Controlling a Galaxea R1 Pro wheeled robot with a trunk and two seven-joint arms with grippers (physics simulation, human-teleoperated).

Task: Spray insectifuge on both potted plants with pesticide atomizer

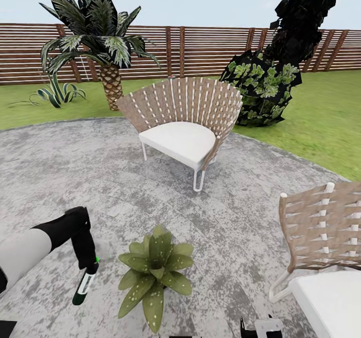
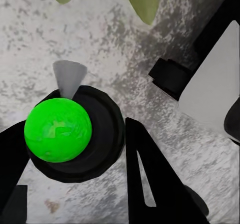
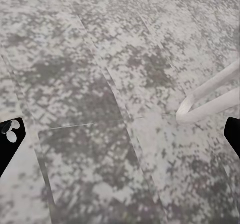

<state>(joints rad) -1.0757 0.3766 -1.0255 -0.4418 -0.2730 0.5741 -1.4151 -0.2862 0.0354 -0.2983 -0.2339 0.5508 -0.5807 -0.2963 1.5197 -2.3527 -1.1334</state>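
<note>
The scene is a garden with a round grey speckled patio [image 1: 100, 177], green lawn behind it and a brown slatted fence [image 1: 200, 47] at the back.

The left end effector [image 1: 91, 269] hangs low over the patio, at the end of the bent left arm, and it is closed on the spray bottle [image 1: 84, 284]. The bottle is dark with a white label and points downward and a little to the side, its lower end close to the stone. In the left wrist view a bright green ball [image 2: 58, 129] sits in a dark round part between the fingers [image 2: 150, 179], with a pale grey cone beside it; I judge this is the nozzle end of the bottle, with the spray cone showing toward a plant's leaves.

Just beside the bottle stands one potted plant [image 1: 155, 268], a low rosette of broad pointed leaves with pale speckles. The bottle is held near it, probably so the spray can reach the leaves. Leaf tips [image 2: 142, 2] appear also in the left wrist view.

The right end effector [image 3: 120, 129] is open, its dark fingertips well apart, over bare stone near a white chair leg [image 3: 210, 97].

Farther away stand two woven chairs [image 1: 185, 117], a palm [image 1: 103, 32], and a striped spiky plant [image 1: 57, 95] on the lawn.
</note>
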